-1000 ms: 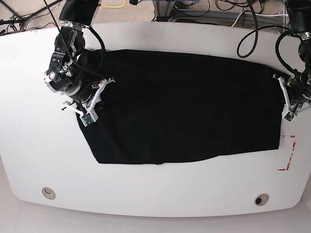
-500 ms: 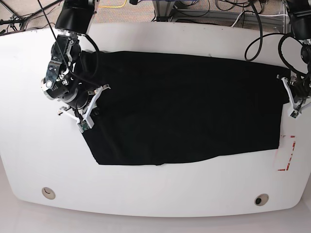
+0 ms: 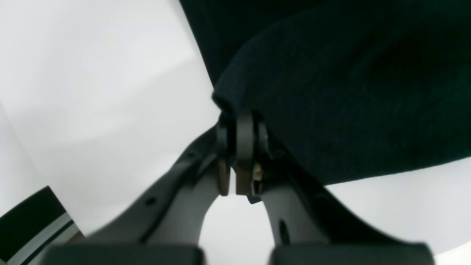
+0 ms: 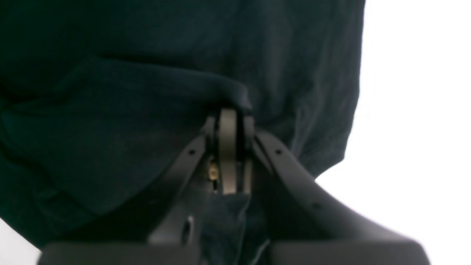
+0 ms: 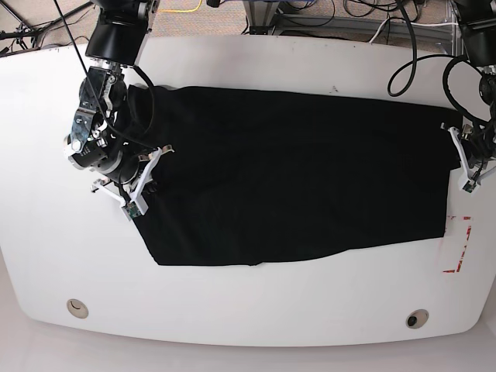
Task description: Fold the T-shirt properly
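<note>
- The T-shirt [image 5: 294, 174] is lying spread as a wide black sheet across the middle of the white table [image 5: 248, 302] in the base view, running from the left-centre to the right edge of the frame; no print is showing on the side facing up.
- Its lower edge is curving along the lower-middle of the frame, with a slanted corner at the lower left.
- The right gripper [image 4: 230, 116], at the left of the base view [image 5: 147, 167], is pinching a bunched fold of the T-shirt [image 4: 110, 121]; its jaws are pressing narrowly together on the cloth at the centre of the right wrist view.
- The left gripper [image 3: 239, 119], at the right edge of the base view [image 5: 463, 151], is clamping the T-shirt [image 3: 349, 92] at its rim, jaws closed tight on a rolled lip of fabric in the middle of the left wrist view.
- A red-marked patch [image 5: 457, 246] is sitting on the table just beside the T-shirt's lower right corner.
- Two round holes [image 5: 77, 308] are showing near the table's bottom edge, well apart.
- Cables [image 5: 403, 54] are looping at the upper right.
</note>
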Controlling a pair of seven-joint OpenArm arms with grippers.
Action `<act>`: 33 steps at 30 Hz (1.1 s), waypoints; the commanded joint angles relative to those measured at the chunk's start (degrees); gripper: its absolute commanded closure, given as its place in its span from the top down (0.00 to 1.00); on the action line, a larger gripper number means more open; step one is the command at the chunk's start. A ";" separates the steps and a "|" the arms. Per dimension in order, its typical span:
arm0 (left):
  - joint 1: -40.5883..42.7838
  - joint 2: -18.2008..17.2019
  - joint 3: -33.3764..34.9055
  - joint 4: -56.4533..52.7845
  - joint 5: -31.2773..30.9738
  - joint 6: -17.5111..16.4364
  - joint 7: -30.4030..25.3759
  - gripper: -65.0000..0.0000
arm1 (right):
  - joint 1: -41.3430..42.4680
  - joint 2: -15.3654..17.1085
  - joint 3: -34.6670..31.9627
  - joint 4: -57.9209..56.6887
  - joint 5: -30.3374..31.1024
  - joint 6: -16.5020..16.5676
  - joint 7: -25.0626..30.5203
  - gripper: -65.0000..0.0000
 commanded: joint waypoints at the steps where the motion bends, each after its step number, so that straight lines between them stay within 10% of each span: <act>1: -1.59 -1.42 -0.42 0.68 -0.07 -0.03 -0.48 0.00 | 1.76 0.60 0.17 0.94 -1.22 -0.07 1.31 0.00; 16: -5.19 -1.34 2.49 -4.07 0.01 -0.03 -2.94 0.00 | 3.61 0.25 0.08 0.76 -5.00 -0.07 1.49 0.03; 21: -6.86 -1.78 5.12 -8.82 -0.07 -0.03 -4.35 0.00 | 3.35 0.34 0.26 0.85 -5.09 -0.07 1.49 0.24; 27: -8.36 -1.69 5.12 -11.37 -0.25 -0.03 -4.26 0.46 | 1.68 0.52 0.44 3.66 -5.09 -0.07 1.22 0.79; 33: -8.44 -1.78 4.95 -11.19 -0.43 -0.03 -4.09 0.87 | -3.25 -0.27 3.95 11.66 -5.09 -0.07 1.05 1.00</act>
